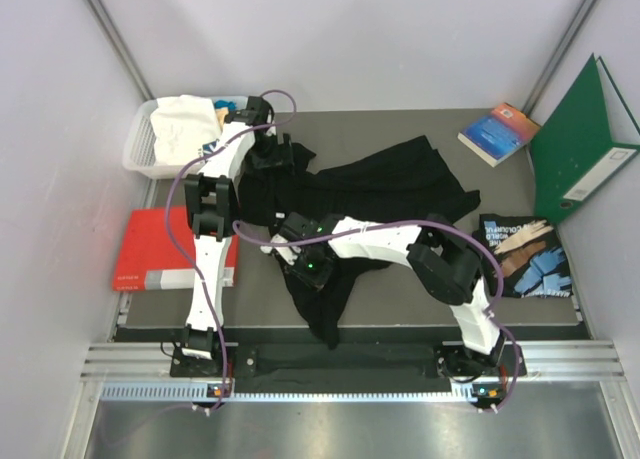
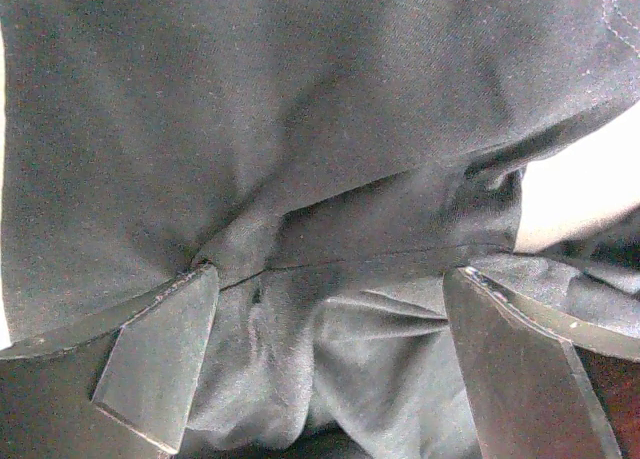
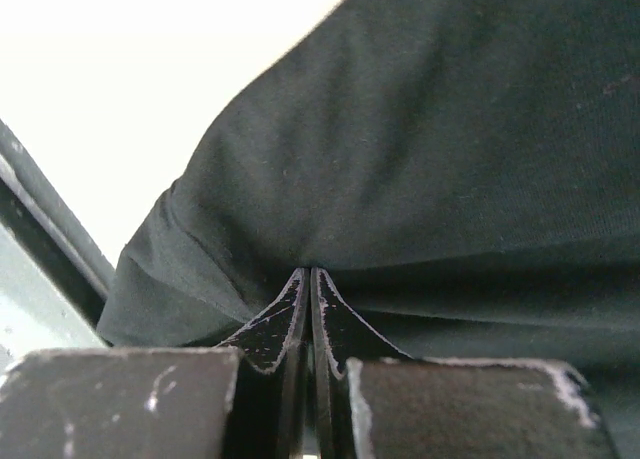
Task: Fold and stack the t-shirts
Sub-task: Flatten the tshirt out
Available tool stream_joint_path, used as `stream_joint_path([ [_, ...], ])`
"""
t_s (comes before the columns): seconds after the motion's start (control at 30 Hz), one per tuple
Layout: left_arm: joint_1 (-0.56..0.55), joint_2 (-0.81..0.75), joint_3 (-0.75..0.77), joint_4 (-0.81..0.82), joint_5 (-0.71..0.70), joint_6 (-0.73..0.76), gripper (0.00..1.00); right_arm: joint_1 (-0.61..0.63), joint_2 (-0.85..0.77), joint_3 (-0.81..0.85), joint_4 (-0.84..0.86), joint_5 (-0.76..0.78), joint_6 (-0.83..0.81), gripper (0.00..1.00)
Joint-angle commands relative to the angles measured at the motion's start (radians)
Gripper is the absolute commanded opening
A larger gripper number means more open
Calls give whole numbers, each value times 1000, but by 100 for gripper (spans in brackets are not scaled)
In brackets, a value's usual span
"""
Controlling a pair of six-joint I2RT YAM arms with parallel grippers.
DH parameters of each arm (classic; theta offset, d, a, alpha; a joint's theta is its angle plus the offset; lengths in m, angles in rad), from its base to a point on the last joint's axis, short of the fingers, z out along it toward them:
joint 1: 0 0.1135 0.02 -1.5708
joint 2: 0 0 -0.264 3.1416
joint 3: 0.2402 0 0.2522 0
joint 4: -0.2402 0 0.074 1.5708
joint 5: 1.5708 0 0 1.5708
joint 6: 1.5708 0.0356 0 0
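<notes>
We see the black t-shirt (image 1: pixel 390 184) crumpled mid desk (image 1: pixel 400 291), its long axis toward the right edge. Our right tool (image 3: pixel 310 275) pinches its near-left part, and our left tool (image 2: pixel 330 279) gapes wide over its far-left fold.

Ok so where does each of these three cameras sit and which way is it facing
Top external: above and behind the arm bases, looking down on the table; the left arm and right arm show whole.
Left wrist: on the left wrist, facing the bunched black t-shirt past the open left hand; two fingers show.
Right wrist: on the right wrist, facing along the right hand, shut on that shirt; its fingers show.
Shared: all three see the black t-shirt.
</notes>
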Motion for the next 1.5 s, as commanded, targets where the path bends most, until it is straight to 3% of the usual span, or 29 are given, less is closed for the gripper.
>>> stream_joint_path([
  [0.0,27,67,28,121,-63,10,99,35,7,-64,-253,22,37,0],
  [0.3,34,72,56,141,-61,7,99,35,-53,-144,-298,98,132,0],
  [0.5,33,-40,37,192,38,-11,99,14,-197,-121,-244,209,192,2],
  [0.7,5,-210,-53,248,184,-24,99,-115,-349,-36,-111,286,255,29],
  [0.73,-2,-247,-67,248,186,-25,99,-144,-361,-21,-68,279,260,36],
  [0.77,-4,-261,-73,248,189,-25,99,-211,-378,-12,-50,260,261,54],
  [0.83,-4,-296,-93,245,189,-30,99,-280,-386,14,-4,263,267,67],
  [0.9,-4,-315,-104,242,172,-30,99,-389,-363,40,9,255,252,75],
  [1.17,-12,-284,-81,264,132,-89,99,-745,-155,201,113,100,257,77],
  [1.47,-70,-125,25,253,57,-106,99,-899,138,552,81,-24,295,78],
])
